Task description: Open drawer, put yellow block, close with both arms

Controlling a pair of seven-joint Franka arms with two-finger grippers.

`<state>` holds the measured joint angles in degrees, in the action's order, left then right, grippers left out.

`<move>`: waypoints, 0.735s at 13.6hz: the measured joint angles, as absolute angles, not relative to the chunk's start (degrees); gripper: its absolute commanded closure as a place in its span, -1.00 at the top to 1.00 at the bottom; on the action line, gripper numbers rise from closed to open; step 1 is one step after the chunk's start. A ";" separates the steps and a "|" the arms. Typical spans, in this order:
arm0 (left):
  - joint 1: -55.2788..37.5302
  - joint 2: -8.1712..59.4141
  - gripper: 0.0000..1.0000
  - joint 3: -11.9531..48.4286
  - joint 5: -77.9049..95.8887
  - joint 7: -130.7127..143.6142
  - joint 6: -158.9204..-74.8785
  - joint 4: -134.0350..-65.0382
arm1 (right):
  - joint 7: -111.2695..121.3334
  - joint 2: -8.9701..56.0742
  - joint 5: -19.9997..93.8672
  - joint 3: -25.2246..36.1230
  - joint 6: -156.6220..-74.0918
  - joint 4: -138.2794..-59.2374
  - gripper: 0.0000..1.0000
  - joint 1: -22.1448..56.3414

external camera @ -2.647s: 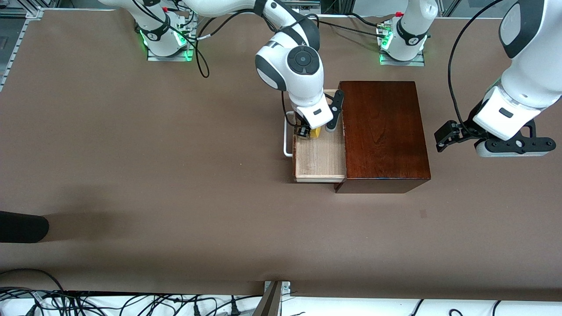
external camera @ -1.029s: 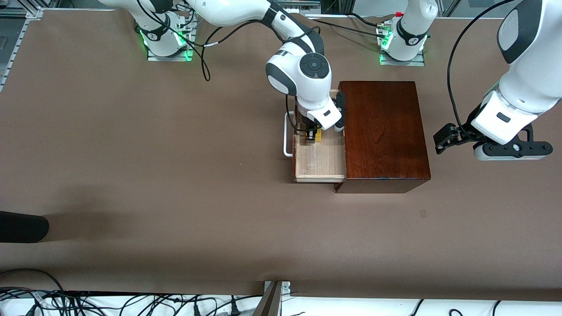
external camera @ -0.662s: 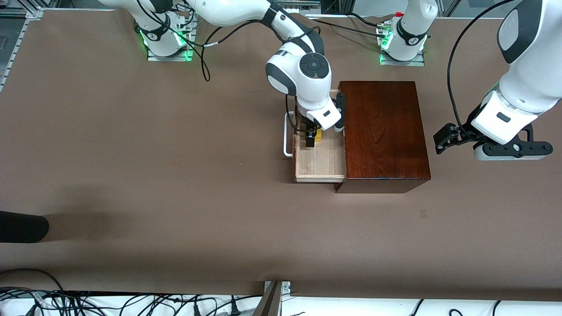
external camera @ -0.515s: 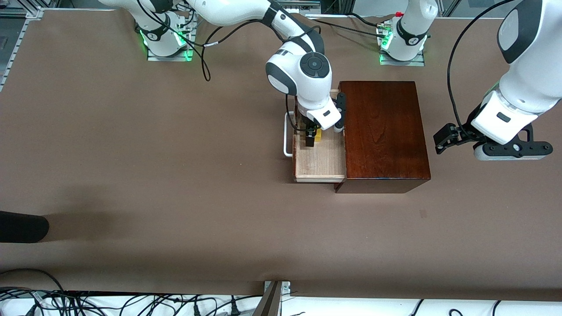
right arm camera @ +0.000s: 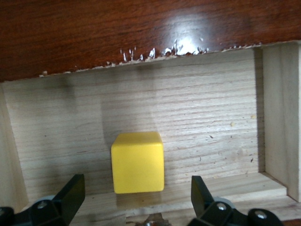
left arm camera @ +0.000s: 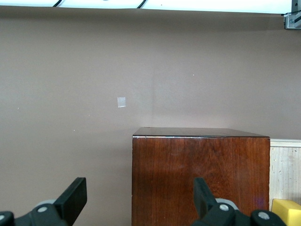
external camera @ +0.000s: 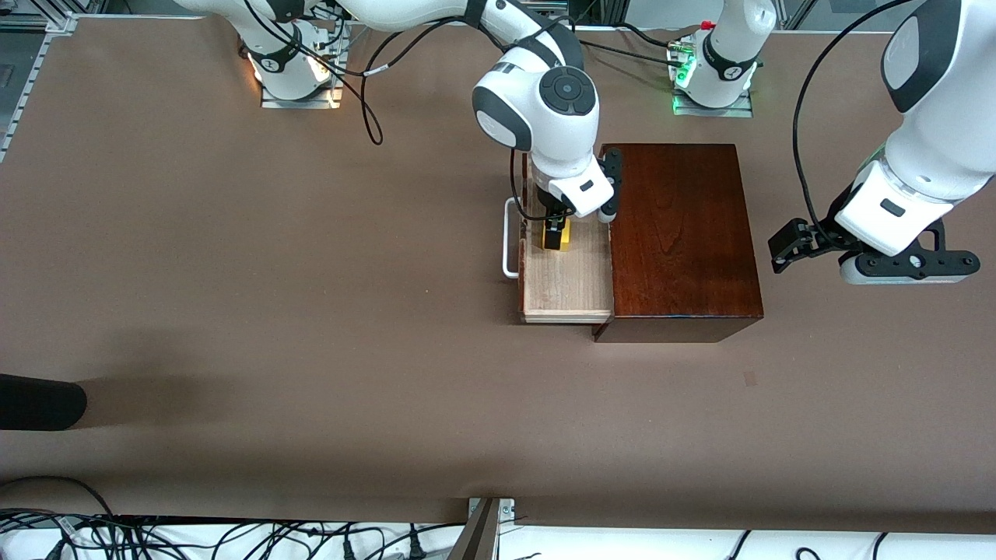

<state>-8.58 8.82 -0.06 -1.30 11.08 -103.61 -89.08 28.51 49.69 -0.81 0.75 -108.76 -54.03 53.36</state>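
The yellow block point(right arm camera: 138, 162) has just been let go and now sits alone on the pale floor of the open drawer point(external camera: 580, 295), about midway along the tray. A second ago it was pinched low in the tray; now the right gripper point(external camera: 555, 234) has been lifted a little and is seen over the block, fingers spread wide, nothing held, nothing touched. The placing step can be judged done; only the closing is left, and the drawer stands pulled out of the mahogany box point(external camera: 678, 233). The left gripper point(external camera: 786, 243) is kept waiting, open and empty, beside the box toward the left arm's end.
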 measured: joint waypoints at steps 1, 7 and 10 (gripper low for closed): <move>-8.58 8.82 1.00 -0.06 -1.30 11.08 -103.61 -89.08 | 28.27 49.42 -0.81 0.89 -108.46 -53.78 1.00 53.20; -8.58 8.83 1.00 -0.06 -1.31 11.08 -103.61 -89.05 | 27.17 42.71 3.04 2.14 -101.07 -53.09 1.00 43.11; -8.58 8.84 1.00 -0.06 -1.31 11.08 -103.61 -89.04 | 27.15 40.32 4.87 2.26 -98.38 -53.11 1.00 35.13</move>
